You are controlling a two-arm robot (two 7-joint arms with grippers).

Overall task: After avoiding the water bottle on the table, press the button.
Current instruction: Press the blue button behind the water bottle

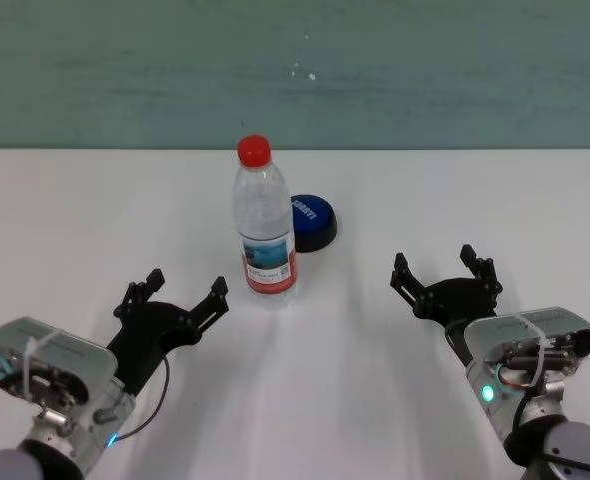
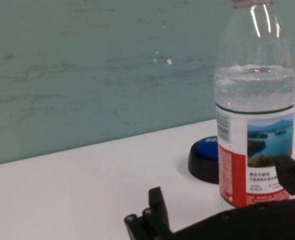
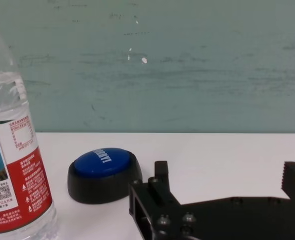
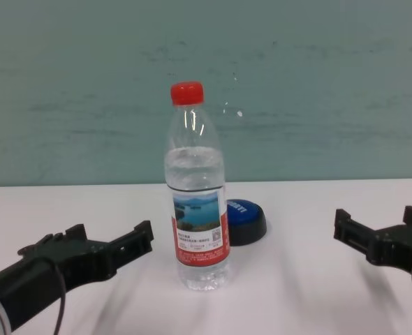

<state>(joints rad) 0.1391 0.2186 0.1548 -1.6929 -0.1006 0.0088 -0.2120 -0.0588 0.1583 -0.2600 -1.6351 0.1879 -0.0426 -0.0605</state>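
The water bottle [image 1: 264, 225] stands upright in the middle of the white table [image 1: 75, 220], clear with a red cap and a lake label; it also shows in the chest view [image 4: 197, 202]. The blue button [image 1: 312, 222] on a black base sits just behind and to the right of the bottle; it shows in the right wrist view [image 3: 104, 172] and partly in the left wrist view [image 2: 205, 160]. My left gripper [image 1: 173, 293] is open, low at the front left, apart from the bottle. My right gripper [image 1: 445, 270] is open at the front right, apart from the button.
A teal wall [image 1: 295, 70] runs behind the table's far edge. Bare white tabletop lies around the bottle and button on both sides.
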